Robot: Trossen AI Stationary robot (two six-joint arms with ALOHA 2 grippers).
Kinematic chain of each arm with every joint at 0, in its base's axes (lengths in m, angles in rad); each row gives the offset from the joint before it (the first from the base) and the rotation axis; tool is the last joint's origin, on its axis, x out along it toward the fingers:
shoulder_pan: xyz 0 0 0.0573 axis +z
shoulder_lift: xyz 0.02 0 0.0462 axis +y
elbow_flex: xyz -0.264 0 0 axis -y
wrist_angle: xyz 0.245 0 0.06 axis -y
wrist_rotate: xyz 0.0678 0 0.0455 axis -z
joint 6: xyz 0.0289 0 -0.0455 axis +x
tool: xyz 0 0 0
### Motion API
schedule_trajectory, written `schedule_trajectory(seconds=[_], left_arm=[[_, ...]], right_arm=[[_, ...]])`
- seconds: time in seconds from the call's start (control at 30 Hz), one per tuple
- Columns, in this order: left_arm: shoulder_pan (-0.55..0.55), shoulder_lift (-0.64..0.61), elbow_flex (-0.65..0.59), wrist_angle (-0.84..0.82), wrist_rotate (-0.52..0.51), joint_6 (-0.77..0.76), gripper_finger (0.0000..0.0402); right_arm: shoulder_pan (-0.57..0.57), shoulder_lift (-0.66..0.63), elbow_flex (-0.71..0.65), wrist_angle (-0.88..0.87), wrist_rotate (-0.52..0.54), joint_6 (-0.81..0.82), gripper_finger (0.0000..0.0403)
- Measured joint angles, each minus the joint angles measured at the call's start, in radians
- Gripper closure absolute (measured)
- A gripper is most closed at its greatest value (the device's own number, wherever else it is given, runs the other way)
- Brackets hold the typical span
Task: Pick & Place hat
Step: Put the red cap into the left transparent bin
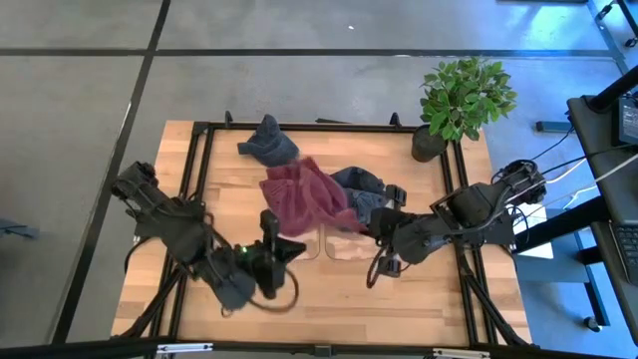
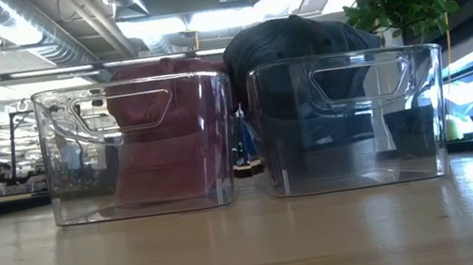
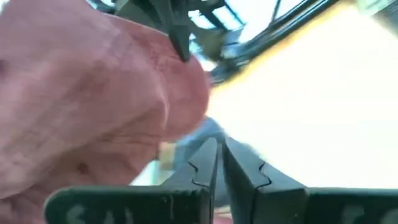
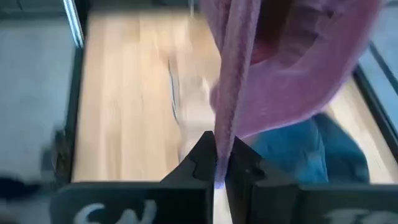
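Note:
A maroon hat (image 1: pixel 304 194) hangs crumpled in the air above the table's middle, and in the low view another one shows through the left clear bin (image 2: pixel 139 148). Dark blue hats (image 1: pixel 364 187) lie to its right and show through the right clear bin (image 2: pixel 349 119). One more blue hat (image 1: pixel 267 143) rests near the far edge. My right gripper (image 4: pixel 219 163) is shut on the maroon hat's right side. My left gripper (image 3: pixel 219 163) sits shut just near of the maroon hat (image 3: pixel 93 106). My right gripper pinches an edge of the maroon hat (image 4: pixel 229 134) between its two fingers, coming from the table's right. The cloth runs away from the fingertips in a narrow upright fold and widens into the hat's body (image 4: pixel 298 68). My left gripper's shut fingers (image 3: pixel 202 165) lie beside the maroon hat; whether they touch it I cannot tell.
A potted plant (image 1: pixel 461 100) stands at the table's far right corner. A black frame (image 1: pixel 199 150) rims the table. The two clear bins stand side by side on the near half of the table. Bare wood (image 1: pixel 150 259) lies to the near left.

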Motion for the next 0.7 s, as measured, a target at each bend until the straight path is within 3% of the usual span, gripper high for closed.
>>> schedule_trajectory(seconds=[0.1, 0.27, 0.43, 0.7], left_arm=[[0.020, -0.044, 0.000, -0.034, 0.167, -0.149, 0.0378], [0.053, -0.072, 0.000, -0.073, 0.246, -0.316, 0.0378], [0.051, -0.079, 0.000, -0.083, 0.257, -0.327, 0.0352], [0.042, -0.079, 0.000, -0.093, 0.225, -0.387, 0.0260]], right_arm=[[0.003, 0.003, -0.001, -0.087, -0.102, -0.002, 0.0386], [0.002, 0.003, -0.001, -0.120, -0.209, 0.004, 0.0386], [0.004, 0.006, 0.000, -0.214, -0.294, 0.059, 0.0386], [0.012, 0.006, 0.000, -0.243, -0.363, 0.081, 0.0386]])
